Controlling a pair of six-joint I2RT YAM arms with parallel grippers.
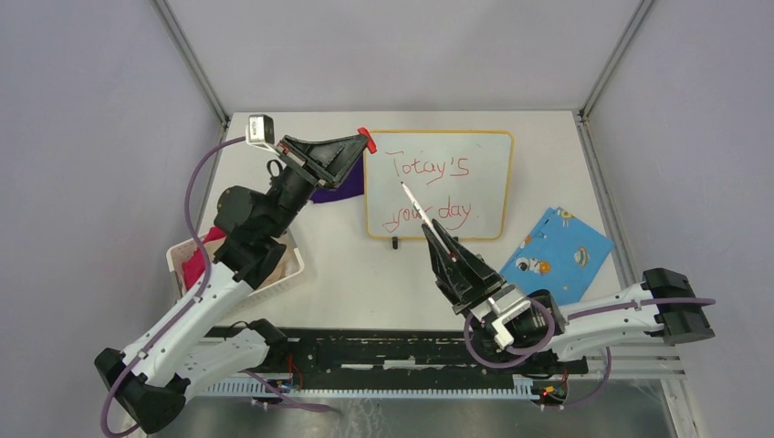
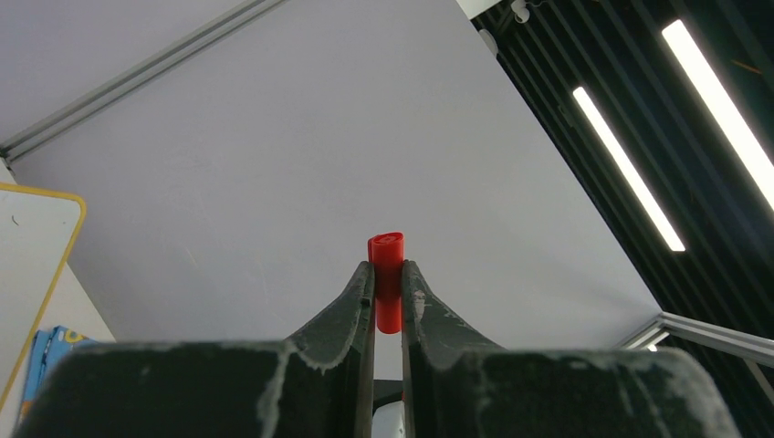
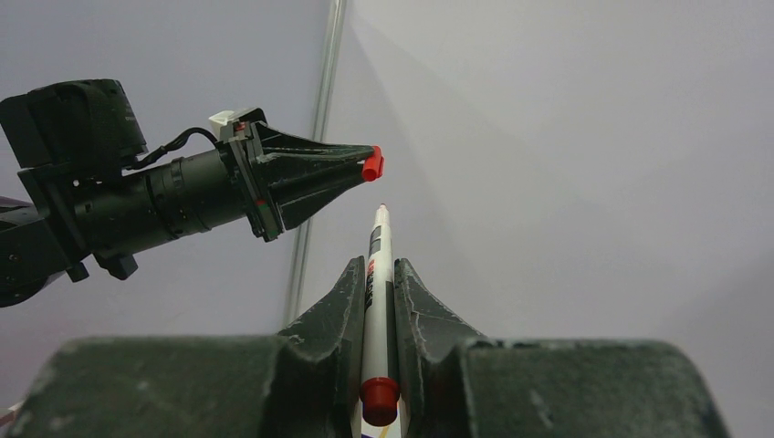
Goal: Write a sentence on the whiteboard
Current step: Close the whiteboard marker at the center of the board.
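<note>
The whiteboard (image 1: 488, 196) stands at the table's back middle, with a yellow frame. The sentence (image 1: 429, 168) is in red, two lines, "Totay's your day". My right gripper (image 1: 429, 228) is raised above the board and shut on a white marker (image 1: 415, 203), whose tip points up and left. In the right wrist view the marker (image 3: 377, 265) sticks out between the jaws. My left gripper (image 1: 361, 146) hovers by the board's upper left corner, shut on a red marker cap (image 1: 367, 139). The cap (image 2: 387, 278) shows pinched between the jaws in the left wrist view. Cap (image 3: 371, 163) and marker tip are apart.
A blue card (image 1: 557, 254) with cartoon prints lies right of the board. A white basket (image 1: 290, 265) with red and tan cloths sits at the left. A purple cloth (image 1: 339, 189) lies under the left gripper. A black rail (image 1: 383, 351) runs along the near edge.
</note>
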